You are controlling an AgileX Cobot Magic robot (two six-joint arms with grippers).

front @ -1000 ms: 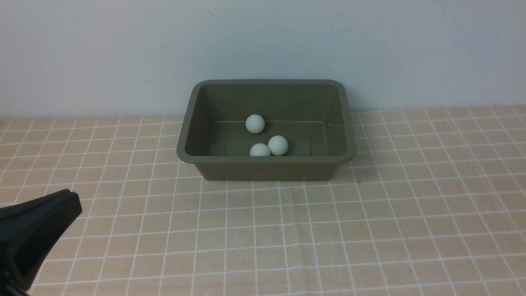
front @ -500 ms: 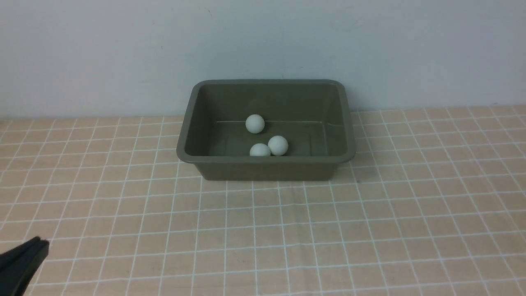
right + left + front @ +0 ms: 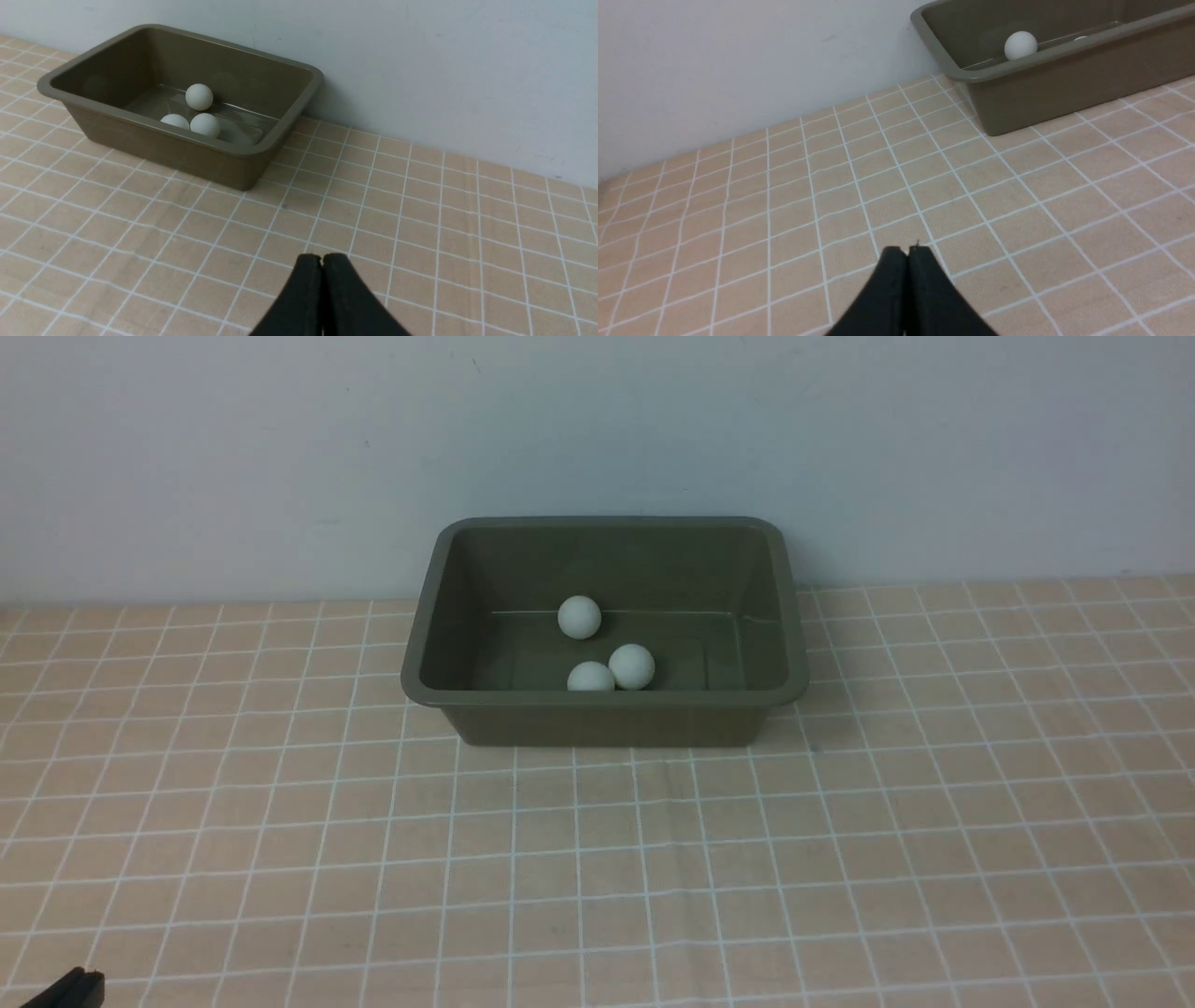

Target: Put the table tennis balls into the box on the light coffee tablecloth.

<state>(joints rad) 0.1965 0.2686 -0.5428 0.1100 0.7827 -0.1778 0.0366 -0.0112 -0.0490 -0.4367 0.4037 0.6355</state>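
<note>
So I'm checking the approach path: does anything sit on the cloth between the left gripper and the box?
Nothing visible: only bare tablecloth lies between the shut left gripper and the box.

No text, label, brand, number or sign can be read in any view. No legible mark is seen on the table tennis balls (image 3: 580,617), and only a plain white grid, without lettering, is printed on the light coffee tablecloth (image 3: 653,859).
</note>
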